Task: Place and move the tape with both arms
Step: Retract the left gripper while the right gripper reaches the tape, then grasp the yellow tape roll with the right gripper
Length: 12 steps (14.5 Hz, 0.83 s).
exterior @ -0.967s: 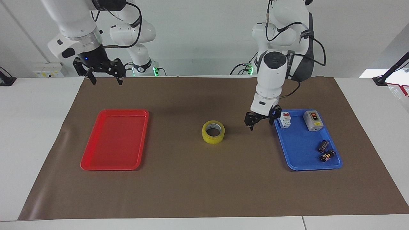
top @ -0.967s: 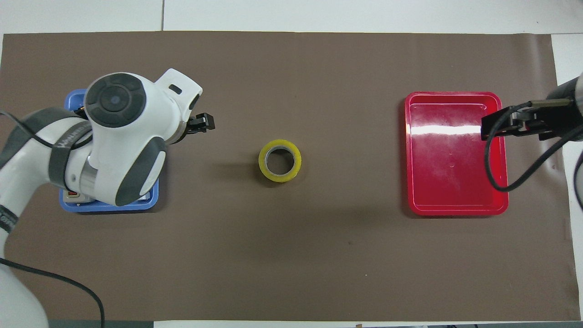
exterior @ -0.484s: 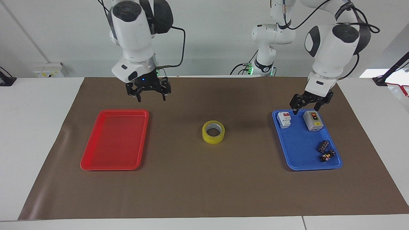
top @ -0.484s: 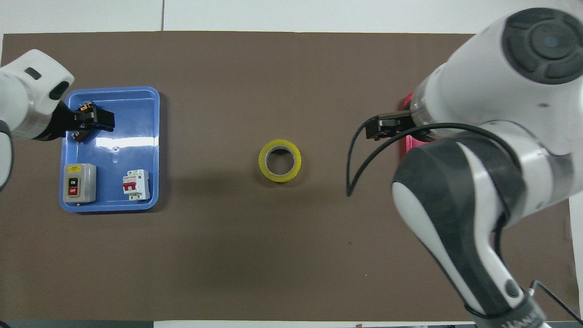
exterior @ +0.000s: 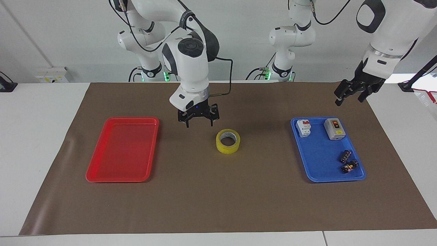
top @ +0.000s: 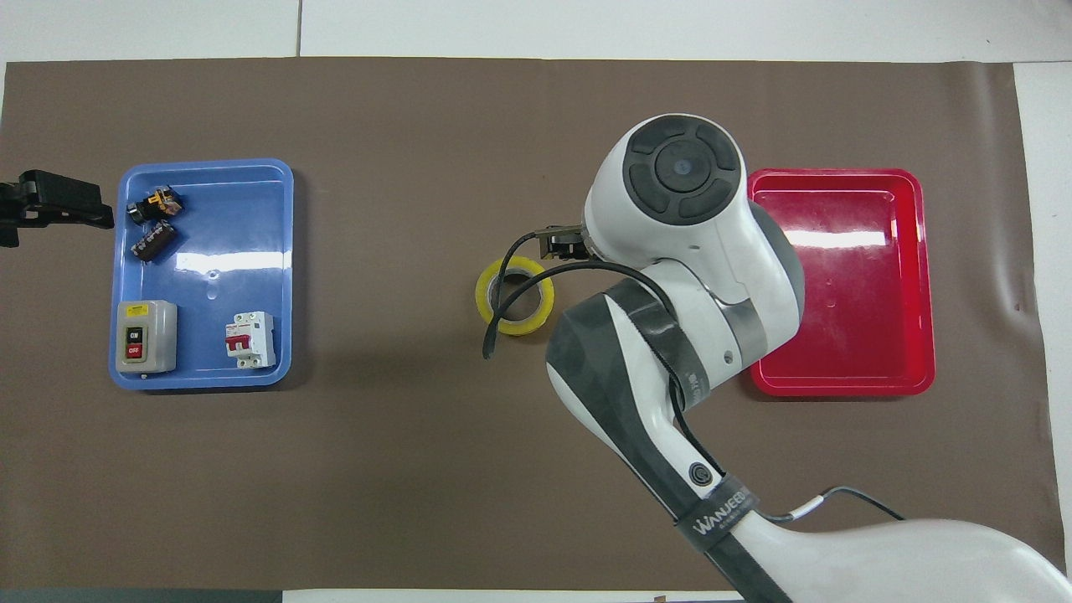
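Note:
The yellow tape lies flat on the brown mat at the middle of the table, between the two trays; it also shows in the overhead view, partly crossed by a cable. My right gripper is open and empty, well above the mat just beside the tape, toward the red tray, not touching it. In the overhead view only a bit of it shows under the arm. My left gripper is open and empty, raised over the mat's edge by the blue tray; it also shows in the overhead view.
A red tray lies empty toward the right arm's end. A blue tray toward the left arm's end holds a breaker, a grey switch box and two small dark parts. Two smaller arms stand at the back.
My right gripper has moved from over the red tray's corner toward the tape and come lower. My left gripper has risen and drawn away from the blue tray toward the table's end.

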{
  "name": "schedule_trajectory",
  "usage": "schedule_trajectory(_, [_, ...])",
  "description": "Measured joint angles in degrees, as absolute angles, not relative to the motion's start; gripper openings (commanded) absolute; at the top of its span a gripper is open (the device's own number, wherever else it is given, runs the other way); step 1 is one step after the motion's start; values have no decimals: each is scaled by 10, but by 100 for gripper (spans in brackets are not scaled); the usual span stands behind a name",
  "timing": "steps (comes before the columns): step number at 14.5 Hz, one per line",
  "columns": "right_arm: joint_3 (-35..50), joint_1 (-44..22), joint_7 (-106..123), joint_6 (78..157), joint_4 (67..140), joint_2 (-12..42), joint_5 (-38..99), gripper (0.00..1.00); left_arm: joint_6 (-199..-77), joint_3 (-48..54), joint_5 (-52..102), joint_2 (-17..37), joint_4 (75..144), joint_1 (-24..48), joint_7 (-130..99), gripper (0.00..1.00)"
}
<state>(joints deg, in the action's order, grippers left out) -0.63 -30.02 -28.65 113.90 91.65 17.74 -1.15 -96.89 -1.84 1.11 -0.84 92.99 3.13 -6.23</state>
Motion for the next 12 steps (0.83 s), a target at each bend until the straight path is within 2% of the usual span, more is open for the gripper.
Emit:
schedule_trajectory(6, [-7,-342,-315,1265,930,275,-12,100,-958,-18,12,-8,937,21,-17,100])
schedule_trajectory(8, [-7,-343,-311,1303,954,286,-12,100,-958,-18,12,-8,938,18,-8,100])
schedule_trajectory(12, [-7,-344,-264,1318,994,280,-13,100,-958,-17,12,-8,939,18,-6,100])
